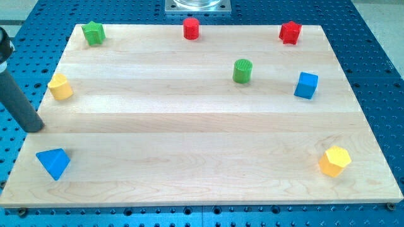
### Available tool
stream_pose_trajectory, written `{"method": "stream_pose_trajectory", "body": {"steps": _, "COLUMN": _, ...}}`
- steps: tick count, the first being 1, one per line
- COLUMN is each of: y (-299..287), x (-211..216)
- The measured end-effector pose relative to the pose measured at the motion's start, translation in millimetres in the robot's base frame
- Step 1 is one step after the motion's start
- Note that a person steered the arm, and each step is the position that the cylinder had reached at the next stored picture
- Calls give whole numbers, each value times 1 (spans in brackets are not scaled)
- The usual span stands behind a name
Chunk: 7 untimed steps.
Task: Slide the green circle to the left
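The green circle is a short green cylinder standing on the wooden board, right of centre in the upper half of the view. My rod comes in from the view's left edge and my tip rests at the board's left edge, far left of the green circle. The tip is below the yellow block and above the blue triangle, touching neither.
A green star sits at the top left, a red cylinder at the top middle, a red star at the top right. A blue cube lies right of the green circle. A yellow hexagon sits at the bottom right.
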State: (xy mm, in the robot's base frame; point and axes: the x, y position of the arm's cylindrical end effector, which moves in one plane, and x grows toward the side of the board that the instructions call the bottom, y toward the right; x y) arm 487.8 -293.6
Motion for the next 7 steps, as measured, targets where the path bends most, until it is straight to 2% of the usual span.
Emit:
{"method": "stream_pose_trajectory", "body": {"steps": 4, "y": -2, "x": 6}}
{"method": "stream_pose_trajectory", "body": {"steps": 5, "y": 66, "x": -6}}
{"method": "stream_pose_trajectory", "body": {"steps": 6, "y": 185, "x": -36}}
{"method": "stream_pose_trajectory", "body": {"steps": 7, "y": 269, "x": -49}}
